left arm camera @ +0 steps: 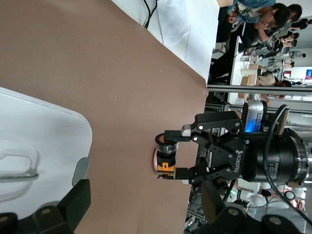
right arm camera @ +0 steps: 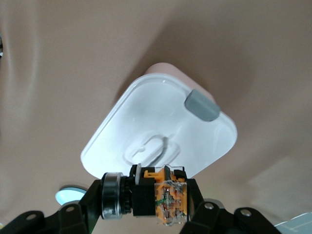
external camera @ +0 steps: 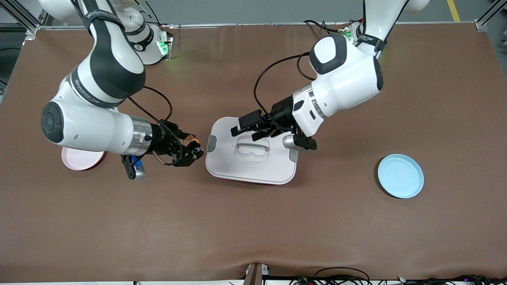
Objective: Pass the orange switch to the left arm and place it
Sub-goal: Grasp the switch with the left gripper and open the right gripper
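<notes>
The right gripper [external camera: 195, 147] held the orange switch [external camera: 191, 139] clamped in the air just beside the box [external camera: 251, 166], at its latch edge. The left gripper [external camera: 247, 128] hung wide-fingered over the lid. Bare table surrounded the blue plate [external camera: 400, 176] and pink plate [external camera: 81, 159].

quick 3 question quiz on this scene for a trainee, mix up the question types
1. True or false: the right gripper is shut on the switch.
2. What is the left gripper over? A) blue plate B) box C) bare table
3. Fill in: the pink plate lies toward the ___ arm's end of the table.

Key:
1. True; it holds the switch in the air beside the box.
2. B; it is open over the box lid, while the blue plate sits apart.
3. right
</notes>
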You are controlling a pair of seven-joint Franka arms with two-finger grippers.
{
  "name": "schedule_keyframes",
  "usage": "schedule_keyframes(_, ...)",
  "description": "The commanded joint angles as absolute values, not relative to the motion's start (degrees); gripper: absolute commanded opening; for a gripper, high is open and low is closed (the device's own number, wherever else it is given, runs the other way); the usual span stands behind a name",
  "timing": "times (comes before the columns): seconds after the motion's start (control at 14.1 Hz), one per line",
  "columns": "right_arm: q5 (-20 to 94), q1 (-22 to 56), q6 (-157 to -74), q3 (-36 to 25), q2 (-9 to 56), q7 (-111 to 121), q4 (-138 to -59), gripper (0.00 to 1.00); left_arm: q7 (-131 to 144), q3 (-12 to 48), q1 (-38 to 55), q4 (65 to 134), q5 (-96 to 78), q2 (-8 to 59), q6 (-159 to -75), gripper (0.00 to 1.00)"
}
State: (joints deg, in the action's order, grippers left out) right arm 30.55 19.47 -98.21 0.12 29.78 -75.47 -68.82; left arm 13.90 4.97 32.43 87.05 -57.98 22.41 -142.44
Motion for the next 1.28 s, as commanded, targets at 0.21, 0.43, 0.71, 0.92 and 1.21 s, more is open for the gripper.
schedule_keyframes(0.21,32.7,22.32,-101.5,-0.35,35.85,-84.81,-60.56,0.0,12.84,4.48,35.15,84.47,-58.45,26.88,-150.98,1.0)
schedule_keyframes(0.43,32.7,23.2,-103.27,0.08,37.43,-87.26,-58.46,0.0,10.65,4.48,35.6,82.88,-58.18,29.0,-152.05,1.0)
schedule_keyframes(0.71,32.7,23.64,-104.5,0.62,38.58,-90.52,-56.51,0.0,6.6,4.48,35.6,81.48,-58.09,31.28,-152.49,1.0)
schedule_keyframes(0.92,32.7,25.57,-107.13,0.53,38.76,-92.63,-56.43,0.0,5.8,4.48,35.6,78.32,-58.01,34.09,-152.49,1.0)
schedule_keyframes(1.21,32.7,26.37,-109.07,0.53,39.11,-93.87,-56.43,0.0,5.1,4.31,35.77,76.2,-58.01,36.12,-153.8,1.0)
